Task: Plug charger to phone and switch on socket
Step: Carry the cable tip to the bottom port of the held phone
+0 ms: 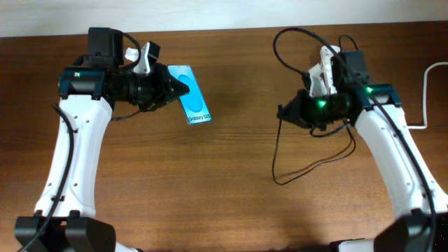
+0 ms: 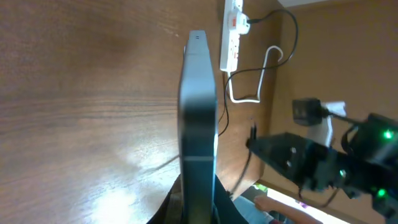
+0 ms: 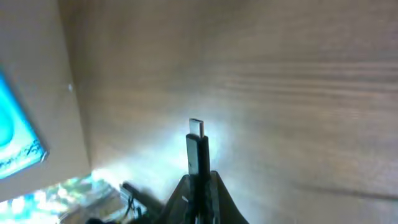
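My left gripper (image 1: 184, 87) is shut on the long left side of the phone (image 1: 192, 96), whose cyan screen and white strip face up in the overhead view. From the left wrist the phone (image 2: 198, 106) shows edge-on, rising out of the gripper (image 2: 198, 186). My right gripper (image 1: 281, 112) is shut on the charger just behind its plug tip (image 3: 197, 127), which sticks out past the fingers (image 3: 219, 186). The charger's black cable (image 1: 308, 168) loops over the table below the right arm. The white socket (image 2: 231, 34) lies far off with red switches; overhead, the right arm mostly covers it.
A thick white cord (image 2: 249, 93) curls away from the socket and runs to the table's right edge (image 1: 427, 91). A wide stretch of brown table (image 1: 238, 140) separates the two grippers. The phone's cyan corner (image 3: 15, 140) shows at the left of the right wrist view.
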